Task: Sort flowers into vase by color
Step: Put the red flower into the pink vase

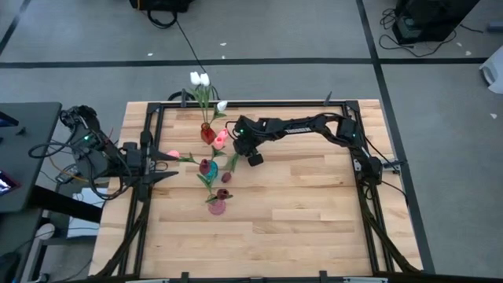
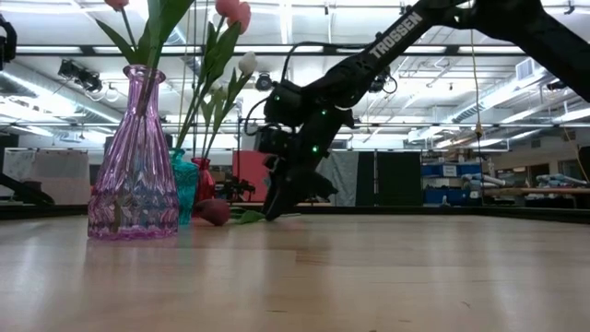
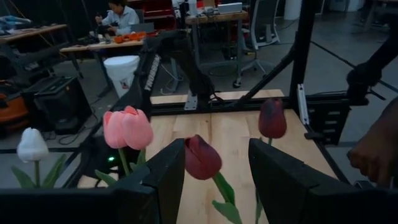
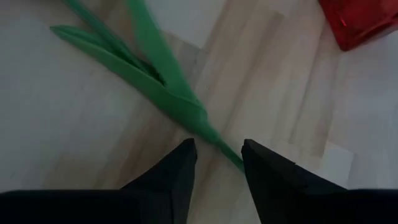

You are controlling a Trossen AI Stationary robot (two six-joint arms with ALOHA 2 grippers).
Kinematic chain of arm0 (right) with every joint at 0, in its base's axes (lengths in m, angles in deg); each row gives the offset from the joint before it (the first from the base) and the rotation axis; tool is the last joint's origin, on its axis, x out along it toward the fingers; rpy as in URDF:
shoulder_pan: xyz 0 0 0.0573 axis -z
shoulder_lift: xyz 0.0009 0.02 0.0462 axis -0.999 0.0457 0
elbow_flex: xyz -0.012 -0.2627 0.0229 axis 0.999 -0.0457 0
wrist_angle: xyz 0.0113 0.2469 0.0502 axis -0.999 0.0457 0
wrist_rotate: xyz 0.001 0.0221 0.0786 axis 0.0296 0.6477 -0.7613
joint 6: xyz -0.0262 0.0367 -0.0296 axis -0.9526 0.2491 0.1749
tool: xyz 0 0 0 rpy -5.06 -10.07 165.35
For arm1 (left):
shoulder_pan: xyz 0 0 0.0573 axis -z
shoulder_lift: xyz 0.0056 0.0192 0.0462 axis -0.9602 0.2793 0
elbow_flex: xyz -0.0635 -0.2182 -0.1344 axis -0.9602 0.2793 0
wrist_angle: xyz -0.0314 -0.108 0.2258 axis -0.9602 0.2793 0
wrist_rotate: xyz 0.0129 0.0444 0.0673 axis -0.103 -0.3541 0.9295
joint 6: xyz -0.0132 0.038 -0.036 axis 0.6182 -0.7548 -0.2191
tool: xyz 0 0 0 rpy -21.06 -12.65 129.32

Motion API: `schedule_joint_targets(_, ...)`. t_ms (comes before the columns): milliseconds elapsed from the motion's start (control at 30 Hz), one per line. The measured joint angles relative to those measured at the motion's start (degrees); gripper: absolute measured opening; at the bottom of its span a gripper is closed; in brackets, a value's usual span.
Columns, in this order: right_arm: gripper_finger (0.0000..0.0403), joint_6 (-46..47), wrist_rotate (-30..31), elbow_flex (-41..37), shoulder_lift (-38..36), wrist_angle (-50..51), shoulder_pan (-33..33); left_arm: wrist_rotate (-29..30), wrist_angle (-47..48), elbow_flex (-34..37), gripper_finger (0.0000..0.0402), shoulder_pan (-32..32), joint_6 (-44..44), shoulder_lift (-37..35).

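Observation:
A dark red tulip lies flat on the table, its head (image 1: pixel 226 178) (image 2: pixel 214 210) toward the near side and its green stem (image 4: pixel 214 134) and leaf (image 4: pixel 124 62) running toward the far side. My right gripper (image 4: pixel 219 152) (image 1: pixel 240 157) (image 2: pixel 275 212) slants down onto that stem, open, with one finger on each side of it. Just beyond it stands the red vase (image 1: pixel 207 134) (image 4: pixel 360 25) with white tulips. A teal vase (image 1: pixel 211 168) and a purple vase (image 2: pixel 136 166) (image 1: pixel 216 206) also hold tulips. My left gripper (image 3: pixel 216 146) (image 1: pixel 173 165) waits open at the left, raised and level. My right gripper's fingers (image 4: pixel 180 162) stand across the lying tulip's stem (image 4: pixel 225 148), below its leaf, coming from above and slanting down. The stem lies on the table between them. Whether a finger touches the stem, I cannot tell.
The three vases stand close together in the table's middle, left of my right gripper. Pink (image 3: pixel 127 127) and dark red (image 3: pixel 202 157) tulip heads rise in front of my left gripper. A black frame (image 1: pixel 251 102) borders the table. Bare wood (image 1: pixel 306 220) lies near and right.

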Motion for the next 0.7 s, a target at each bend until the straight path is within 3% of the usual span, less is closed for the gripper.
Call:
schedule_joint_targets(200,0.0127,0.2,-0.2,0.1,0.2,0.2,-0.3,-5.5,0.3,0.0,0.0183,0.0,0.2,0.2)
schedule_joint_targets(433,0.0013,-1.1,1.4,0.7,0.3,1.5,-0.5,-8.0,0.5,0.0,0.0183,0.0,0.2,1.4)
schedule_joint_targets(700,0.0006,0.0,2.6,2.2,-1.1,2.0,-0.8,-8.0,1.7,0.0,0.0183,0.0,0.2,1.8)
